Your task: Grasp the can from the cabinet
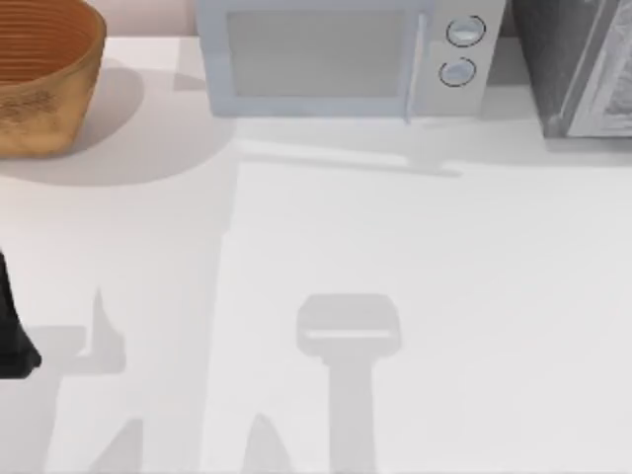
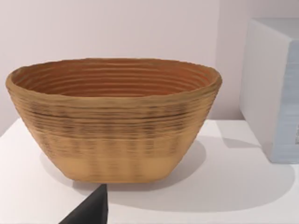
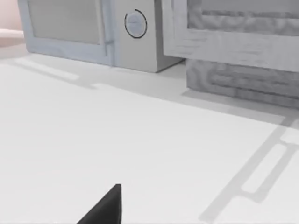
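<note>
Surface [image 1: 415, 296]: white, matte, soft grey shadows.
Wall [image 2: 117, 28]: pale pink, plain.
Rear left: woven basket [image 1: 39, 79].
Rear centre: microwave [image 1: 336, 59].
Rear right: grey cabinet [image 1: 583, 69].

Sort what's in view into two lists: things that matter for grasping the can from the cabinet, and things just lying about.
For the job:
- cabinet, top view's far right, drawer front seen from the right wrist

Just lying about:
- basket, far left
- microwave, at the back
- table

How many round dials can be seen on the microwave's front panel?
2. On the microwave, at the back of the table: an upper dial and a lower dial directly below it, right of the door.
</note>
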### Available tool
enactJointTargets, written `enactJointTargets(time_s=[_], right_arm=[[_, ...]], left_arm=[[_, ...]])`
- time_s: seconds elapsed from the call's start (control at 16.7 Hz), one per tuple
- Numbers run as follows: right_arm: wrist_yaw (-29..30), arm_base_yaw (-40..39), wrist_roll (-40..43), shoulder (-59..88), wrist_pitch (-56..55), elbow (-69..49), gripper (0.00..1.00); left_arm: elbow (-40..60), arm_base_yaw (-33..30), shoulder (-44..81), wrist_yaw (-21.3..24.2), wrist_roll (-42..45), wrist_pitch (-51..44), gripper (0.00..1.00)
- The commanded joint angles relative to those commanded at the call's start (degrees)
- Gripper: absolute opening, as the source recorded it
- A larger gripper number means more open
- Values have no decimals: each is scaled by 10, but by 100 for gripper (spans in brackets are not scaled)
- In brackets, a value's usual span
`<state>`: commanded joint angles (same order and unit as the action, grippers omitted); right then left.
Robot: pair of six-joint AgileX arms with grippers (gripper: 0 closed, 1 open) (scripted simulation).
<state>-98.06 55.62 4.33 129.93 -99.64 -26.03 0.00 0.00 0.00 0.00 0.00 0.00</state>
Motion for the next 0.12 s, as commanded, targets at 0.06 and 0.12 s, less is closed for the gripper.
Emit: enactJointTargets(time_s=[0.06,0.12], right_arm=[[0,0,0,0,0,0,100],[0,0,0,0,0,0,100]], left_arm=[[0,0,0,0,0,0,100],[0,0,0,0,0,0,100]])
